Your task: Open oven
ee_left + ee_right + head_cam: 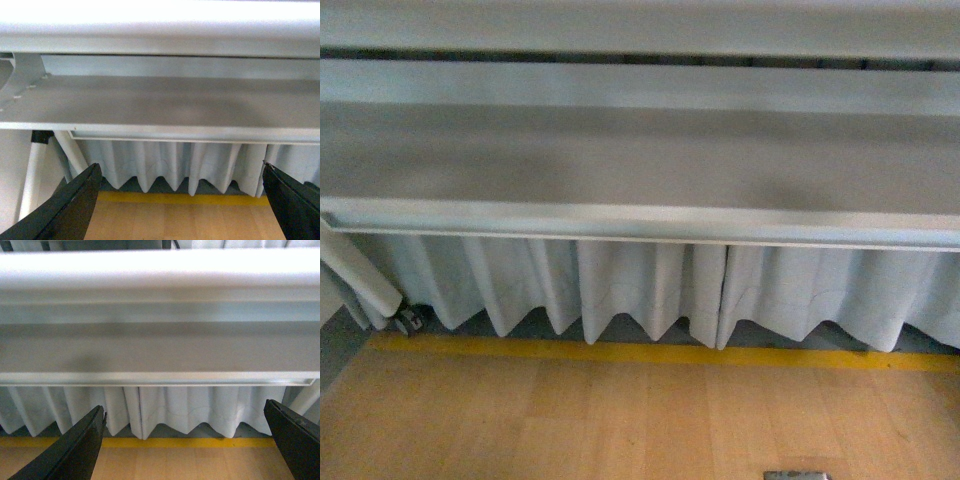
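Observation:
The oven is out of view in all three pictures. My left gripper (pixel 181 200) is open, its two black fingers (pixel 70 205) spread wide with nothing between them; beyond it hang a grey table underside and a white curtain. My right gripper (pixel 185 440) is open too, its black fingers (pixel 75 450) far apart and empty, facing the same kind of scene. Neither arm shows in the front view.
A grey table edge (pixel 640 225) runs across the front view, with a pleated white curtain (pixel 650 290) below it. A yellow floor line (pixel 650 352) crosses the wooden floor (pixel 620 420). A white leg with a caster (pixel 408 320) stands at the left.

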